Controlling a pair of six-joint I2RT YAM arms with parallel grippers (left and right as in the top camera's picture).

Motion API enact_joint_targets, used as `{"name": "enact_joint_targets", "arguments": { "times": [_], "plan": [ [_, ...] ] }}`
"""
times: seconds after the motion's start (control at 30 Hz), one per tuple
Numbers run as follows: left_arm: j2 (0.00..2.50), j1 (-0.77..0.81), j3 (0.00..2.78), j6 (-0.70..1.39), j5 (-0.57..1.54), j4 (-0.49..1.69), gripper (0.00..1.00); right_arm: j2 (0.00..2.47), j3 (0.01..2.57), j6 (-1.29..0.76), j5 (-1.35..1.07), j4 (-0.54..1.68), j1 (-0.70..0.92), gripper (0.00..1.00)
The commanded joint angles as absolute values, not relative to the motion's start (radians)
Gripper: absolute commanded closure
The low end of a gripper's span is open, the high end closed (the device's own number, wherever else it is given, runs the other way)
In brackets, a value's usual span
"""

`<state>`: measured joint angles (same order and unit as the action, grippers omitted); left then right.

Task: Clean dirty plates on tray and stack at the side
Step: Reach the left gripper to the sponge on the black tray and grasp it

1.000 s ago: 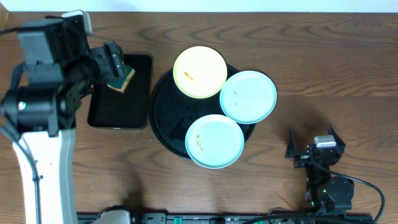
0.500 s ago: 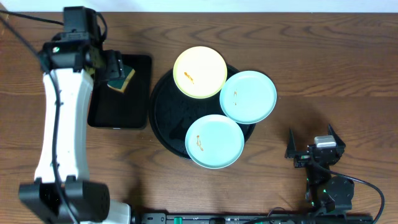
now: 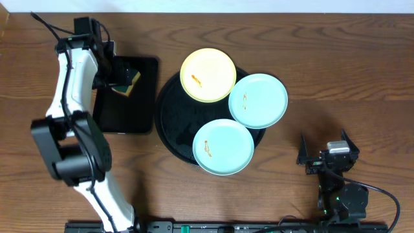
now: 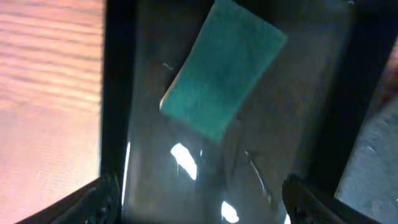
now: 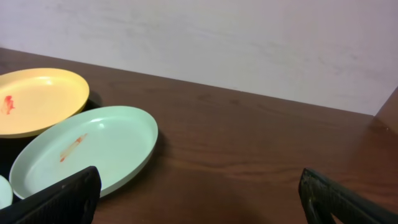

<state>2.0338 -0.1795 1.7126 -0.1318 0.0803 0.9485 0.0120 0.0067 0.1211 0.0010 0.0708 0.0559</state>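
The dark wood table [image 3: 362, 77] is mostly bare to the right, and I'd guess that stretch is kept free for the clean stack. The round black tray [image 3: 169, 123] sits in the middle, within reach of both arms. The smaller rectangular tray [image 3: 123, 123] lies just beside it on the left, probably as a parking spot for the cleaning tool. All three plates are on the round tray, crowded enough that each overhangs its rim: the yellow plate [image 3: 207, 75] at the far side, one mint plate [image 3: 259, 100] to the right, the other mint plate [image 3: 224, 147] at the near side. None has reached the side yet. The left gripper [image 3: 115, 72] hangs over the rectangular tray, and its wrist view shows the fingers spread wide with nothing between them. The right gripper [image 3: 325, 145] waits near the front right, also spread and empty, with the right-hand mint plate nearest to it. The green sponge [image 4: 224, 68] lies tilted on the rectangular tray, close ahead of the left fingers, so the pickup looks like the step in hand. Each plate carries a small orange smear [image 3: 196, 80], so all the wiping is left to do, and the plates sit well to the right of the sponge.
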Motion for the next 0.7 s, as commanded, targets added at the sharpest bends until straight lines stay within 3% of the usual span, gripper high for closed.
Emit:
{"name": "enact_joint_targets", "arguments": {
  "times": [0.0,0.33,0.6,0.67],
  "plan": [
    [2.112,-0.191,1.72,-0.213,0.149,0.888,0.2,0.007,0.006,0.128,0.01,0.075,0.045,0.01],
    [2.225,-0.189,1.719,-0.272,0.146,0.747,0.24,0.007,0.006,0.128,0.01,0.075,0.045,0.01],
    [2.246,-0.189,1.719,-0.159,0.15,0.897,0.39,0.007,0.006,0.128,0.01,0.075,0.045,0.01],
    [2.246,-0.189,1.719,-0.151,0.15,0.924,0.39,0.007,0.006,0.128,0.01,0.075,0.045,0.01]
  ]
}}
